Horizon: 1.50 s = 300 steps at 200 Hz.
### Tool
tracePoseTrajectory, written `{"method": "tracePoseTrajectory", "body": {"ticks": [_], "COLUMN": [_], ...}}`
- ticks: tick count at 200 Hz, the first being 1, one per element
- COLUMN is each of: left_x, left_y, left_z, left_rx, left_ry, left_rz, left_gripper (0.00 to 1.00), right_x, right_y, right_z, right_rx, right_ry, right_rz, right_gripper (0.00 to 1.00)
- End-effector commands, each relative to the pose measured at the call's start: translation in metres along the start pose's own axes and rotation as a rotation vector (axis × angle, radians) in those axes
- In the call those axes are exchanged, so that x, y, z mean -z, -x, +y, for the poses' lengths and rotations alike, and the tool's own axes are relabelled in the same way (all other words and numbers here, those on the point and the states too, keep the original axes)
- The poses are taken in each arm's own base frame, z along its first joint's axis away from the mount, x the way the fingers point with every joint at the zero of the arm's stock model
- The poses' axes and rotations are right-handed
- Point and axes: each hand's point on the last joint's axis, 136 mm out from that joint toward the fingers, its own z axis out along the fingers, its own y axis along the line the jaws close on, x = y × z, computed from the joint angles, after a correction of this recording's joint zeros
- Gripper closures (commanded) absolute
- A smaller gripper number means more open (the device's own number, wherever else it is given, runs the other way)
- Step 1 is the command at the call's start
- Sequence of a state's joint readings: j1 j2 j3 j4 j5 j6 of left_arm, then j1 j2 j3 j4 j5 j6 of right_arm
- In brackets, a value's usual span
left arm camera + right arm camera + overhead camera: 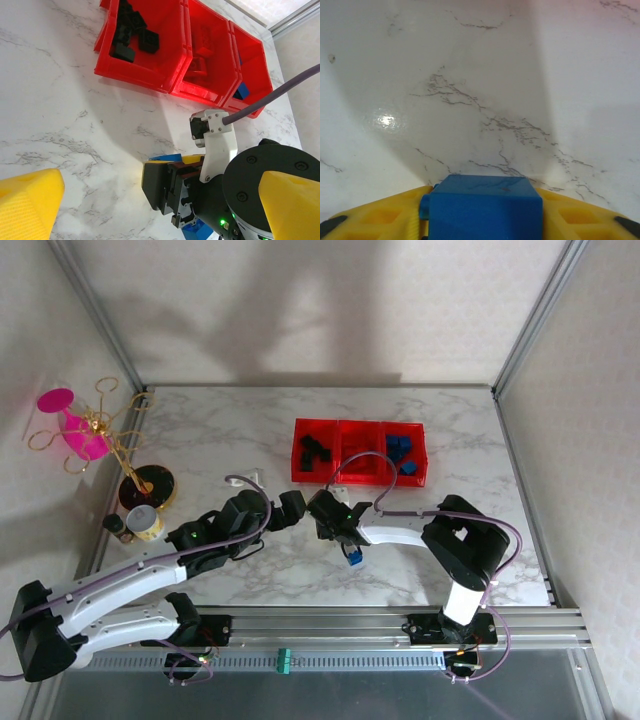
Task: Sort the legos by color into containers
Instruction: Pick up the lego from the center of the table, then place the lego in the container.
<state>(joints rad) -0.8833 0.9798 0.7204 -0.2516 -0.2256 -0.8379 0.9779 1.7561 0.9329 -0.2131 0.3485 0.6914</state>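
Note:
The containers (360,476) are three joined red bins at the table's back right. The left bin (145,50) has black legos (131,36), the middle bin (207,65) red ones (199,64), and the right bin (247,70) blue ones (399,448). My right gripper (348,546) hangs just over the marble in front of the bins, shut on a blue lego (485,210) squeezed between its yellow fingers (580,215). Another blue lego lies on the table beside it. My left gripper (292,508) sits close on its left, open, with yellow fingers (30,202) spread wide and nothing between them but the right arm's wrist (215,145).
A pink goblet (75,425) hangs by a gold wire stand (118,435) on a dark round base (147,488) at the left edge, with a tape roll (145,523) beside it. Purple cables (360,462) loop over both wrists. A metal rail (400,618) runs along the near edge.

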Motion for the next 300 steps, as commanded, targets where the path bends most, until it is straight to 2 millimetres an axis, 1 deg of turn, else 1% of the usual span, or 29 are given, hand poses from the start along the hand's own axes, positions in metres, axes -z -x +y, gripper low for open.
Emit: {"method": "tracePoseTrajectory", "body": {"ticks": [1, 43, 67, 85, 111, 135, 141, 143, 147, 157, 165, 191, 212, 233, 261, 300], "left_x": [0.0, 0.001, 0.0, -0.002, -0.007, -0.01, -0.012, -0.012, -0.013, -0.015, -0.016, -0.023, -0.025, -0.026, -0.025, -0.024], "left_y": [0.002, 0.006, 0.008, 0.01, 0.01, 0.012, 0.013, 0.013, 0.013, 0.014, 0.014, 0.013, 0.014, 0.016, 0.019, 0.02], "left_z": [-0.006, -0.015, -0.02, -0.024, -0.034, -0.043, -0.045, -0.046, -0.048, -0.052, -0.055, -0.061, -0.067, -0.069, -0.07, -0.066], "left_rx": [-0.001, -0.006, -0.013, -0.019, -0.03, -0.034, -0.036, -0.035, -0.036, -0.038, -0.041, -0.045, -0.052, -0.056, -0.061, -0.065], "left_ry": [-0.009, -0.03, -0.039, -0.044, -0.064, -0.084, -0.088, -0.089, -0.092, -0.099, -0.102, -0.113, -0.12, -0.118, -0.112, -0.103], "left_rz": [-0.006, -0.007, -0.007, -0.004, 0.005, 0.008, 0.007, 0.008, 0.007, 0.011, 0.012, 0.021, 0.029, 0.021, 0.017, 0.015], "left_gripper": [0.0, 0.0, 0.0, 0.0, 0.0, 0.0, 0.0, 0.0, 0.0, 0.0, 0.0, 0.0, 0.0, 0.01, 0.0, 0.0], "right_x": [0.008, 0.027, 0.039, 0.048, 0.06, 0.067, 0.068, 0.068, 0.068, 0.068, 0.068, 0.063, 0.056, 0.045, 0.028, 0.012], "right_y": [0.009, 0.026, 0.041, 0.056, 0.081, 0.105, 0.108, 0.112, 0.116, 0.125, 0.132, 0.154, 0.171, 0.184, 0.193, 0.204], "right_z": [0.005, -0.002, -0.014, -0.031, -0.062, -0.093, -0.097, -0.106, -0.115, -0.126, -0.14, -0.172, -0.19, -0.203, -0.217, -0.221], "right_rx": [-0.009, -0.043, -0.075, -0.109, -0.174, -0.239, -0.24, -0.258, -0.276, -0.3, -0.336, -0.404, -0.433, -0.447, -0.475, -0.472], "right_ry": [0.017, 0.038, 0.033, 0.014, -0.018, -0.06, -0.072, -0.089, -0.104, -0.12, -0.139, -0.188, -0.219, -0.247, -0.265, -0.278], "right_rz": [-0.027, -0.071, -0.109, -0.141, -0.206, -0.26, -0.273, -0.28, -0.29, -0.314, -0.327, -0.368, -0.378, -0.373, -0.357, -0.337], "right_gripper": [0.54, 0.57, 0.57, 0.57, 0.56, 0.55, 0.55, 0.55, 0.55, 0.55, 0.55, 0.55, 0.55, 0.55, 0.53, 0.48]}}
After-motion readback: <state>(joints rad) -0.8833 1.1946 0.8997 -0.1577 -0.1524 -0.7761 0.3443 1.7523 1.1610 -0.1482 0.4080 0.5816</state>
